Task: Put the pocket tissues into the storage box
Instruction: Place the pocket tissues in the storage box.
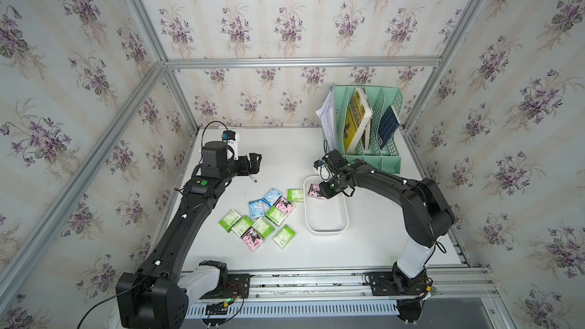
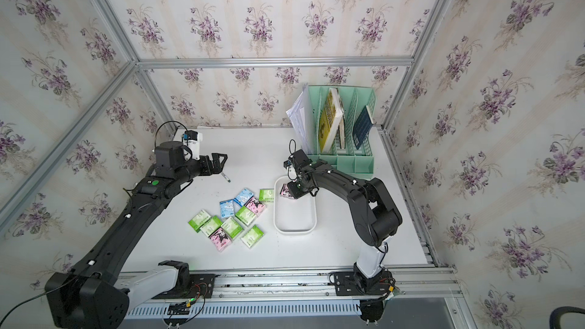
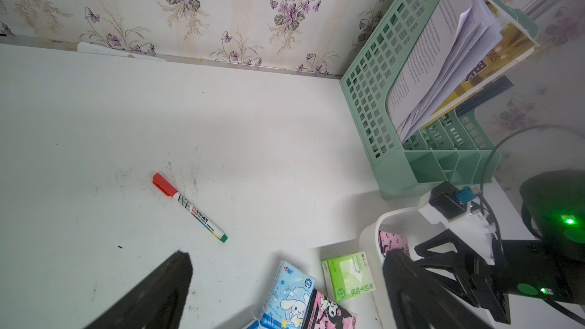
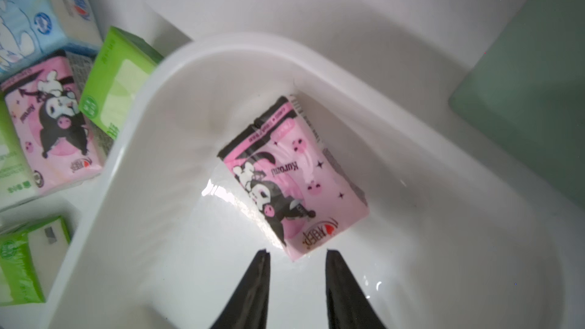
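"Kuromi" (dark lettering) on the pink packet (image 4: pixel 294 181) in the storage box (image 4: pixel 142 106)

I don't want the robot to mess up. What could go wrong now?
1. The right pincer hangs mostly shut just beside the pink packet in the storage box; pulling away, it might snag the packet.
2. A green packet lies right beside the box wall; grabbing it could shove the box.
3. The other packets are bunched together, so picking one may push its neighbours.
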Action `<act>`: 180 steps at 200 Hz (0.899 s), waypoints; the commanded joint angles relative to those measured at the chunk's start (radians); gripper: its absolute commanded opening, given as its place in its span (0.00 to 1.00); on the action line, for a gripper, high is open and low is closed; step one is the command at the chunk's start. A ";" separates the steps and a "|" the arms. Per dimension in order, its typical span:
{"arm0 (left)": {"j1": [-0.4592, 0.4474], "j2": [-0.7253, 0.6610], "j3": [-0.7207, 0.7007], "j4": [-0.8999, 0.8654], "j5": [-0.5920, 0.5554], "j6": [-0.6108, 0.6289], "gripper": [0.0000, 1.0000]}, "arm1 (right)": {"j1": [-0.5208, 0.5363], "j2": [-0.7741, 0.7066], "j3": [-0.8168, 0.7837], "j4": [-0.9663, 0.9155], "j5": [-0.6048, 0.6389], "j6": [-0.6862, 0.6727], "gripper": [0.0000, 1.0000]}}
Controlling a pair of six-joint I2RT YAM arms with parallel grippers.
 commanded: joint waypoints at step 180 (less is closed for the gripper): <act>0.000 0.042 0.066 -0.015 0.020 0.000 0.99 | -0.027 0.102 0.071 0.100 -0.059 0.029 0.43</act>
